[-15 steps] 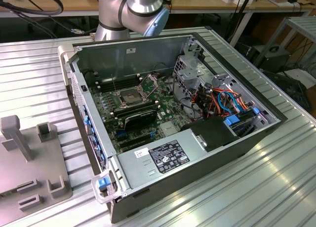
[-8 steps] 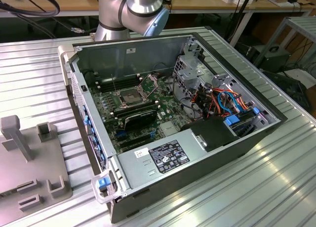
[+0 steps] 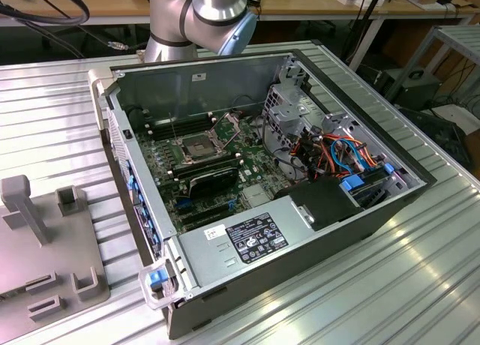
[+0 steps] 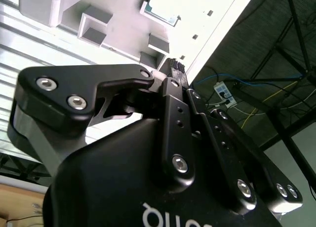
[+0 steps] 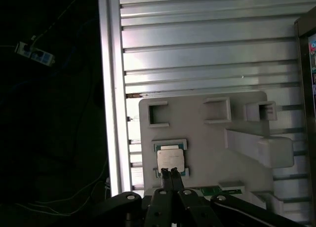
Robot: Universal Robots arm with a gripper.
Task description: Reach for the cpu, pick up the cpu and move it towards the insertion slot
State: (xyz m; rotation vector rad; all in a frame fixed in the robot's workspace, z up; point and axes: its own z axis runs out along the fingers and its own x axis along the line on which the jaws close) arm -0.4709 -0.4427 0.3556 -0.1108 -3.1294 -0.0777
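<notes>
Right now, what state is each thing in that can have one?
cpu: lying flat in a recess of the grey fixture, not gripped.
gripper: shut, holding nothing.
insertion slot: no chip in it, dark centre bare.
computer case: lying on its side, open.
</notes>
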